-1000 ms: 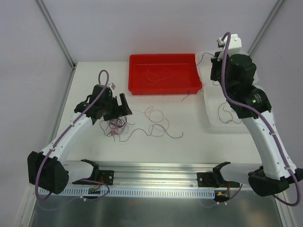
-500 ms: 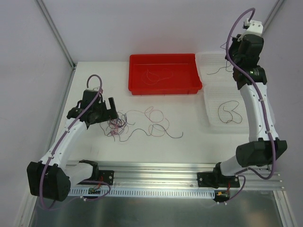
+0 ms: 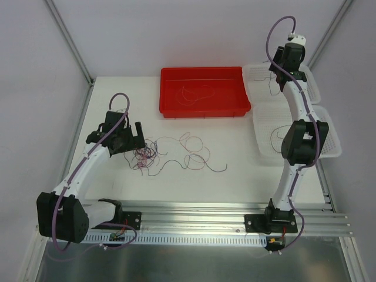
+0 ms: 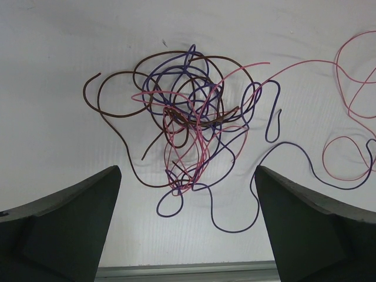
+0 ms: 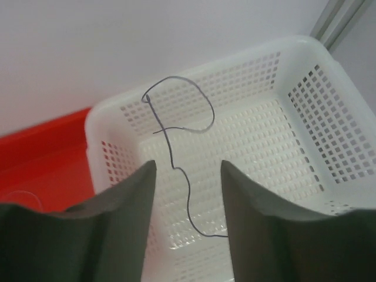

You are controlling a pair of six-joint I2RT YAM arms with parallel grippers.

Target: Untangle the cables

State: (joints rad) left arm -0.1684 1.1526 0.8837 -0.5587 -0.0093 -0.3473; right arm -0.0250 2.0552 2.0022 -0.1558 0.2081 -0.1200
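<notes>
Firstly, left gripper [image 4: 185,171]: its jaws are spread wide and nothing is held between them; it is poised above the table [image 3: 235,176].
Knot of cables [image 4: 191,114]: brown, purple and pink strands are bunched together on the table, straight ahead of the left gripper's open fingers and centred between them in the left wrist view.
Trailing purple strand [image 4: 235,226]: it is seen running out of the knot toward the left gripper's right finger, curling close to that finger without touching it.
Loose loops [image 3: 197,155]: thin reddish and dark strands are spread flat on the table, to the right of the left gripper and beyond the knot.
Red tray [image 3: 205,111]: it is placed farther out than the left gripper and to its right; a thin strand [image 3: 197,93] is curled inside it.
Near white basket [image 3: 332,144]: it is set on the right of the table, below the right arm's elbow; a dark strand [image 3: 282,141] is lying in it.
Far white basket [image 5: 282,53]: it is found directly beneath and ahead of the right gripper.
Right gripper [image 5: 188,165]: its jaws are parted, with a clear gap seen between them.
Dark strand [image 5: 188,194]: one thin wire, looped at its far end, is seen over the far basket's floor and passing through the gap between the right fingers; contact with either finger cannot be told.
</notes>
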